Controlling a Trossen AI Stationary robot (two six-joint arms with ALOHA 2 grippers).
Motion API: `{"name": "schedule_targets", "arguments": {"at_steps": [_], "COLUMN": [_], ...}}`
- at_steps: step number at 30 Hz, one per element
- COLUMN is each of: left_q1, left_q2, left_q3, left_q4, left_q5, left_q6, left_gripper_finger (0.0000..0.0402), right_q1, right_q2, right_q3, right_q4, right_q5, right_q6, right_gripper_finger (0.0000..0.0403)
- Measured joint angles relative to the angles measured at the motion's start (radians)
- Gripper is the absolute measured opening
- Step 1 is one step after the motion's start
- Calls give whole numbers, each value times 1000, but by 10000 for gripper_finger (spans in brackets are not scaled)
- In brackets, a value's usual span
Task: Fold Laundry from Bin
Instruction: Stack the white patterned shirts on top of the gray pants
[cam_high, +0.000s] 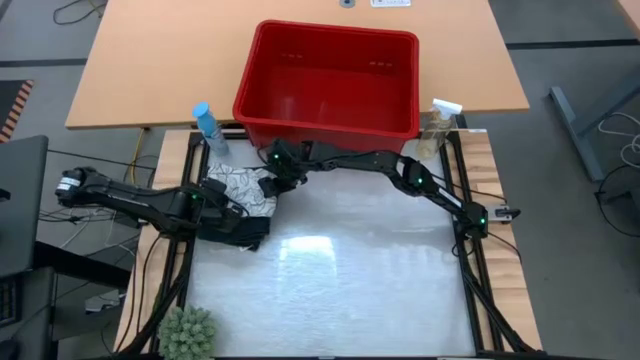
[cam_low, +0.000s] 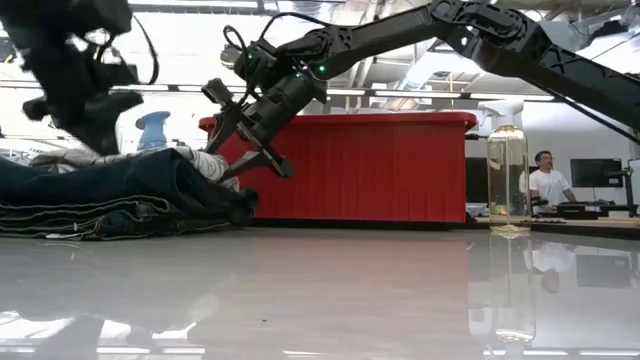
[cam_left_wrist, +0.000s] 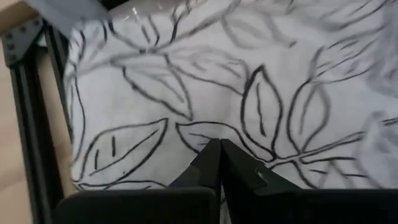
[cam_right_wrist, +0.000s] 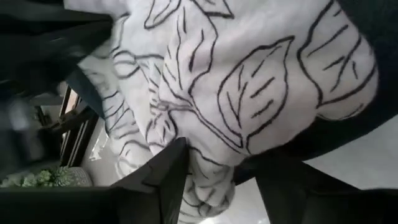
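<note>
Left end effector (cam_left_wrist: 219, 155): fingers together, over the leaf cloth (cam_high: 238, 187).
Right end effector (cam_low: 250, 128): fingers apart, just above the cloth.
Laundry: cloth atop folded trousers (cam_low: 110, 195), tabletop (cam_high: 340, 270) left.
Bin (cam_high: 330, 80): behind.

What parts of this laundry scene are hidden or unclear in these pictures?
- Trousers: high view, mostly covered by the left arm and the leaf-print cloth.
- Grey cloth: not made out in any view.
- Bin inside: low view, hidden by its own wall.
- Left hand: low view, cut off by the edge.
- Right hand: wrist view, only the fingers show.
</note>
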Motion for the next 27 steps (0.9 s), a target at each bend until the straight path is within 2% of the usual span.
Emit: {"name": "schedule_targets", "arguments": {"at_steps": [8,12,17,21,25,27], "left_q1": [0,0,1,4,13,13], "left_q2": [-27,-39,-60,-84,-107,-134], "left_q3": [-162,-160,-94,-11,80,116], "left_q4": [65,74,66,60,55,74], "left_q5": [-1,19,30,41,23,-18], "left_q6": [-105,-94,-38,64,64,74], "left_gripper_finger": [0,0,0,0,0,0], "right_q1": [-30,-43,-22,-7,-5,-4], "right_q2": [-43,-57,-110,-130,-106,-88], "right_q3": [1,-1,1,3,2,2], "right_q4": [-140,-156,-43,71,210,250], "right_q5": [38,48,51,71,39,18], "right_q6": [-113,-161,-192,-228,-231,-230], "right_gripper_finger": [200,193,175,127,29,17]}}
